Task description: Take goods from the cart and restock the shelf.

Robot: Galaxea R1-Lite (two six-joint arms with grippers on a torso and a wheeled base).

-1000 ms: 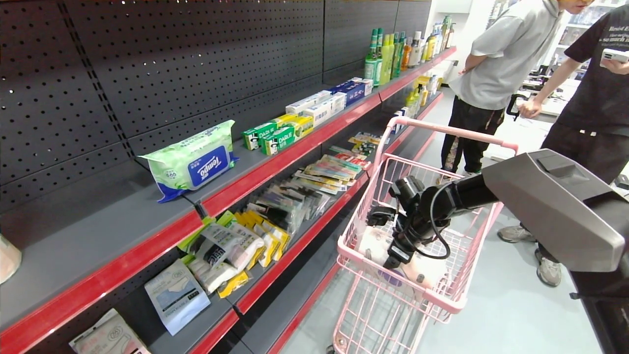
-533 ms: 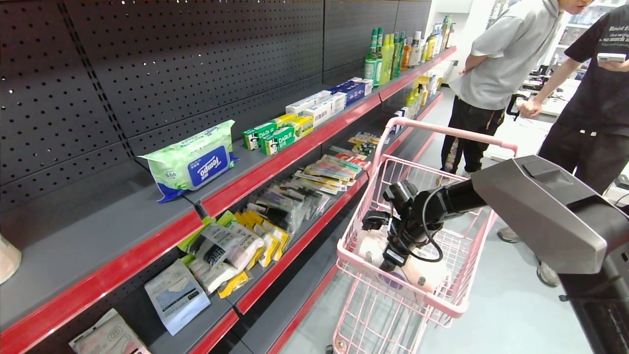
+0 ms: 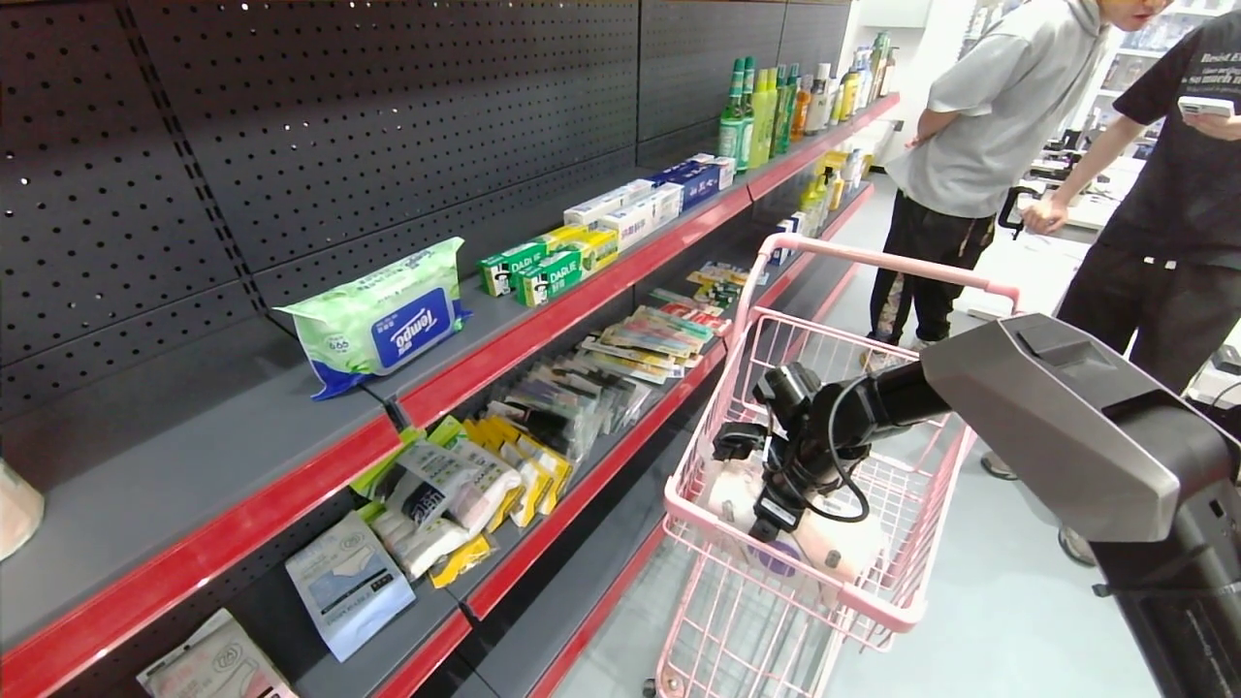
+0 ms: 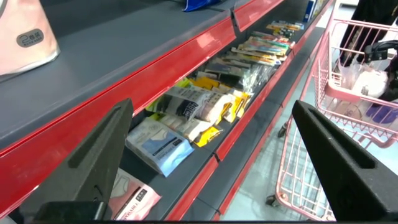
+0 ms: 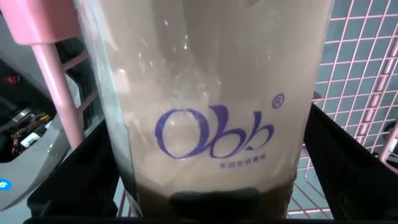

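Cart point(image 3: 877, 260), one, pink; one right tool point(image 3: 762, 523) at one pale pack point(image 3: 842, 549).

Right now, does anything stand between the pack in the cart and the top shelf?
Yes. The pack lies inside the pink cart, at the right hand. The cart's wire side and rim stand between it and the top shelf, so it probably has to rise over the rim. Past the rim, nothing visible blocks it.
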